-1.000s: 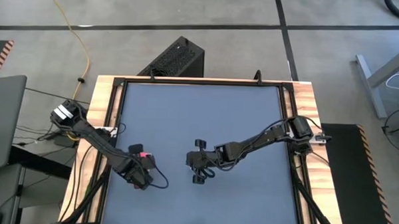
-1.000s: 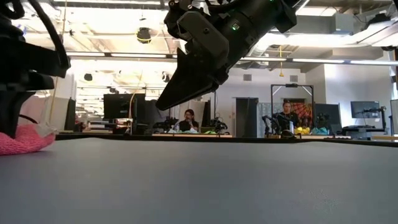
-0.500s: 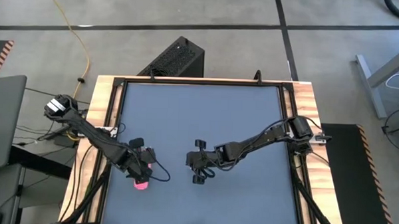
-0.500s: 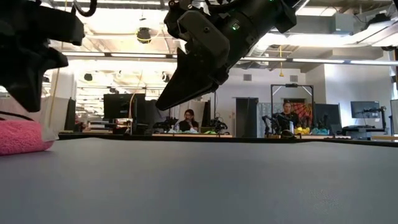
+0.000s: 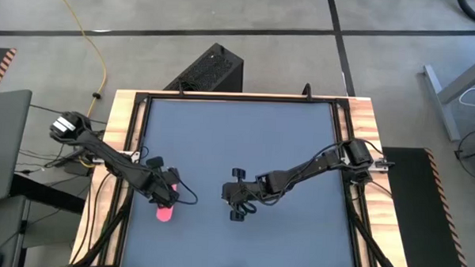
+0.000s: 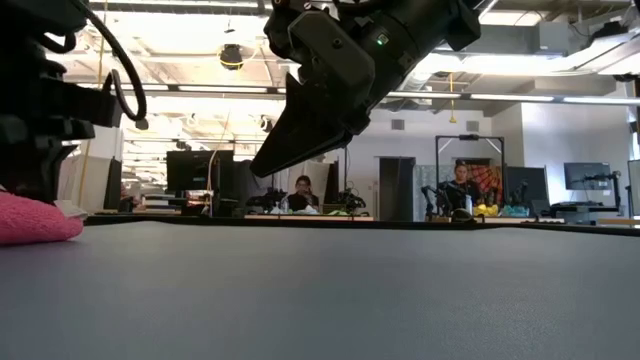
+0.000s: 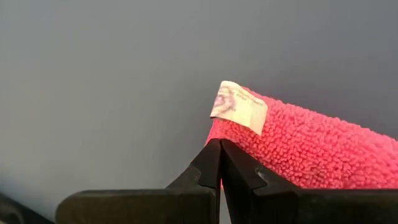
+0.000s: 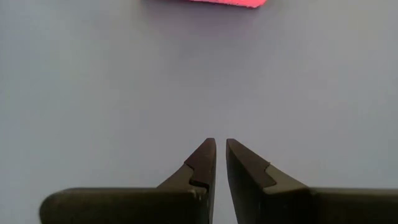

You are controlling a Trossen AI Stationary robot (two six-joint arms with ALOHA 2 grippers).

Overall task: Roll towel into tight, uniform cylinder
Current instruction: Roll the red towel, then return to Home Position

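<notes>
The pink-red towel (image 5: 164, 213) lies rolled into a short cylinder on the dark table near its left front. It also shows in the low view (image 6: 30, 218) and the left wrist view (image 7: 311, 149), with its white tag (image 7: 238, 107) sticking up at one end. My left gripper (image 5: 169, 196) is shut just on the far side of the roll, its tips (image 7: 219, 144) at the tag end. My right gripper (image 5: 225, 195) hovers above the table's middle, fingers all but shut (image 8: 220, 144) and empty, pointing toward the towel (image 8: 211, 2). My left gripper's shut fingertips (image 7: 211, 155) stand at the roll's tag end (image 7: 227, 134), coming slanting down from the far side. I cannot tell whether they touch the cloth. The roll lies on the table.
The table's wooden frame (image 5: 118, 145) runs close behind the left arm. A black box (image 5: 208, 69) stands beyond the far edge. People (image 6: 303, 190) sit in the room far behind the table. Bare tabletop lies between the two grippers.
My left gripper has drawn back toward the table's far edge, staying shut. The towel, covered by the gripper a second ago, now lies partly uncovered as a small roll on the table. My right arm has kept still.
</notes>
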